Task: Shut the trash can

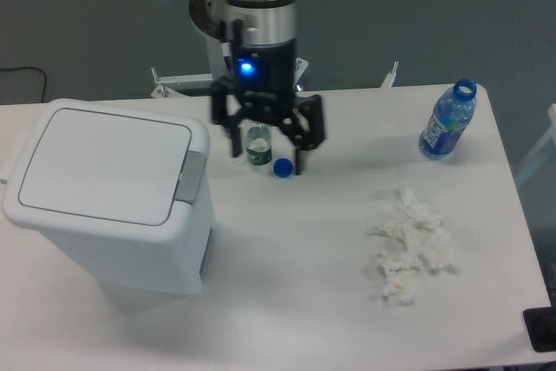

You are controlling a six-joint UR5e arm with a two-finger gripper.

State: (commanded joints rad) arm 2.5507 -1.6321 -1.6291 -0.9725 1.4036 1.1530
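White table (287, 241) holds closed trash can (109, 197), tool (267, 154) (spread) over small bottle (257, 147).

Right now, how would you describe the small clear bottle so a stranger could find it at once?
Start at the big white trash can on the table's left. Just right of its lid stands the small clear bottle, under the open gripper. Unlike the blue bottle far right, it is short, with a green label.

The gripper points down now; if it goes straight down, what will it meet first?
Probably the small clear bottle, which stands between the open fingers of the gripper. The blue cap lies close beside it. Depth is unclear from this one view.
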